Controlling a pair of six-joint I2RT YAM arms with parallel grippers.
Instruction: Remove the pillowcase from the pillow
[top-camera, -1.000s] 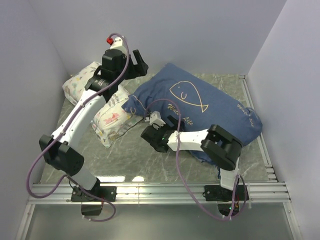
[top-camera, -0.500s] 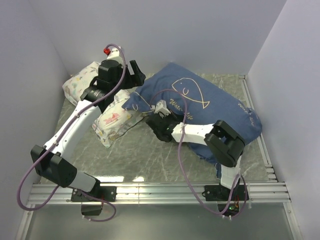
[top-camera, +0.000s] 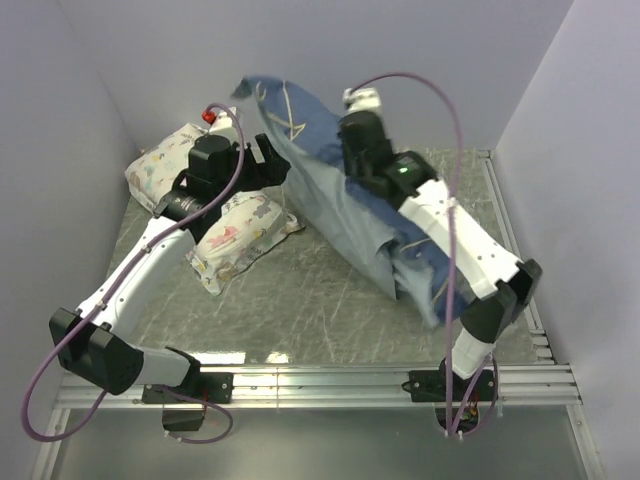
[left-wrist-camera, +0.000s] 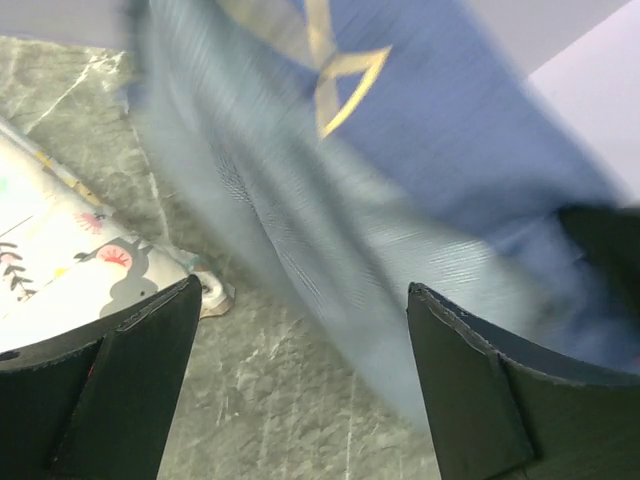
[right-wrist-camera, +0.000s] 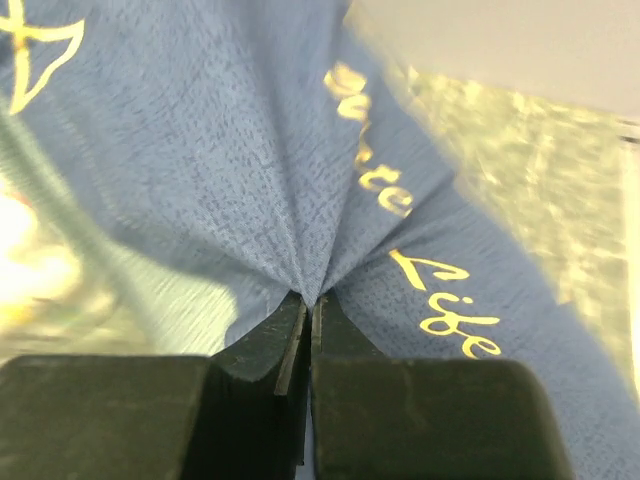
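1. Grey marbled tabletop, pale lilac walls around;
2. pillowcase, navy, held up over the far-right tabletop, lower end trailing toward the right edge;
3. right arm: right jaws clenched on a pillowcase fold;
4. left arm: left jaws released, just beside the pillowcase, near floral pillow.

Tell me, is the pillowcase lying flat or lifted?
Lifted: the right end effector is shut on a pinch of the pillowcase, holding one end raised while the rest hangs down.
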